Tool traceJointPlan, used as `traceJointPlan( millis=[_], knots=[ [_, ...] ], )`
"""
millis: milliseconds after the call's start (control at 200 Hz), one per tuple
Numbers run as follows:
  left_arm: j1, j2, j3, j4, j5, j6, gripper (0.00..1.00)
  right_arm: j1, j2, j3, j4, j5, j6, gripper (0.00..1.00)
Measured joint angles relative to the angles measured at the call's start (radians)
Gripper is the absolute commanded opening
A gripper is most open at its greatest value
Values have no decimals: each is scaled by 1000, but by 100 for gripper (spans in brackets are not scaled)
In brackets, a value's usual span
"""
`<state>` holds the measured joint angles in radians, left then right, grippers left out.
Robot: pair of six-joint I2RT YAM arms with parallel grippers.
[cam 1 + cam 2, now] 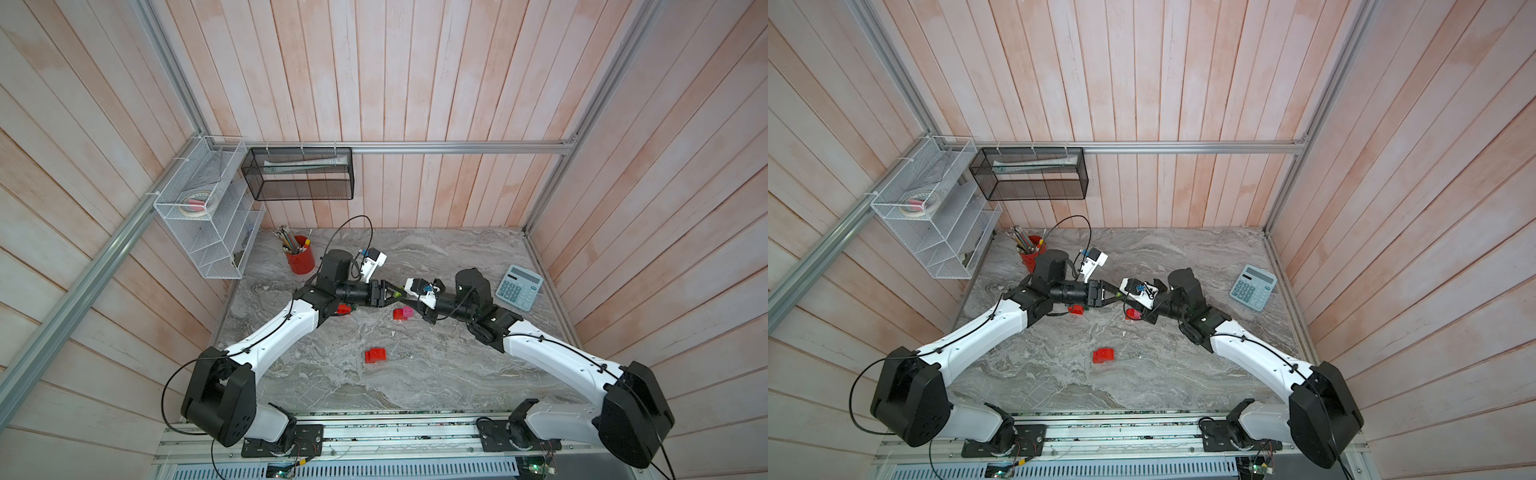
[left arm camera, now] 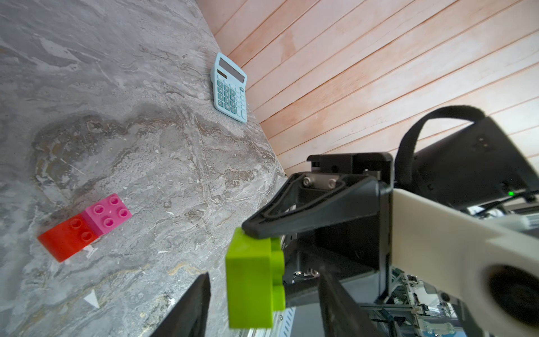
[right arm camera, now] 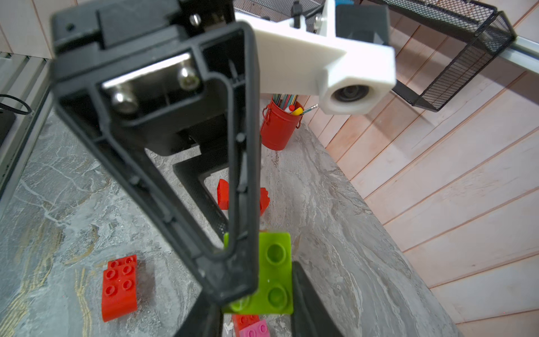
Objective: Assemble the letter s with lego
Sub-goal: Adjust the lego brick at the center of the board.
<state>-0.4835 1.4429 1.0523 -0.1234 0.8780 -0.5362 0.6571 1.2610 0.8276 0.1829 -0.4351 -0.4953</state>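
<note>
— Right gripper [image 3: 256,291], condition?
— Clenched on the lime brick [image 2: 250,280], which is held in the air above the table [image 2: 116,87], between the two arms. One of its fingers [image 2: 259,230] bears on the brick's upper edge; the partner is hidden.
— Left gripper [image 2: 262,280]?
— Released, as far as its wrist view shows. Its fingers stand on either side of the brick, with a gap visible along one flank. By my judgement the right alone carries the item.
— Brick attitude?
— Studs appear to face the right gripper's palm, hollow side outward. That would suit a press-down fit.
— Step in hand?
— Reads as a mid-air handover. To do it well, the right holds steady while the left widens fully, then backs straight out along its own fingers. No sideways sweep: both sets of fingers crowd one small brick.
— Risk?
— A brushing finger could twist the brick in its pinch.
— Stock below?
— Near beneath, pink brick [image 2: 108,213] touching red brick [image 2: 68,236]; whether they are pressed together, I cannot tell. Second red brick [image 3: 119,287] lies apart, nearer the robot's base. Third red brick [image 3: 223,194] is partly hidden behind the left gripper's finger.
— Outlying?
— Calculator [image 2: 230,87] by the wall and red pencil cup [image 3: 277,128] at the far corner, both well apart from the work.
</note>
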Motion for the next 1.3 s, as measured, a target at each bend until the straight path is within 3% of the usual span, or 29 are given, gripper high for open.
traceJointPlan(
  millis=[485, 920, 1100, 1295],
  knots=[
    [87, -67, 57, -161, -54, 124, 83, -134, -16, 12, -202, -111, -103, 11],
    [199, -196, 2, -354, -127, 286, 84, -189, 237, 193, -468, -213, -336, 11],
    [234, -210, -47, -373, -127, 318, 84, -186, 370, 306, -552, -217, -382, 12],
    [272, -217, -105, -385, -126, 344, 84, -135, 411, 304, -589, -212, -403, 12]
  ],
)
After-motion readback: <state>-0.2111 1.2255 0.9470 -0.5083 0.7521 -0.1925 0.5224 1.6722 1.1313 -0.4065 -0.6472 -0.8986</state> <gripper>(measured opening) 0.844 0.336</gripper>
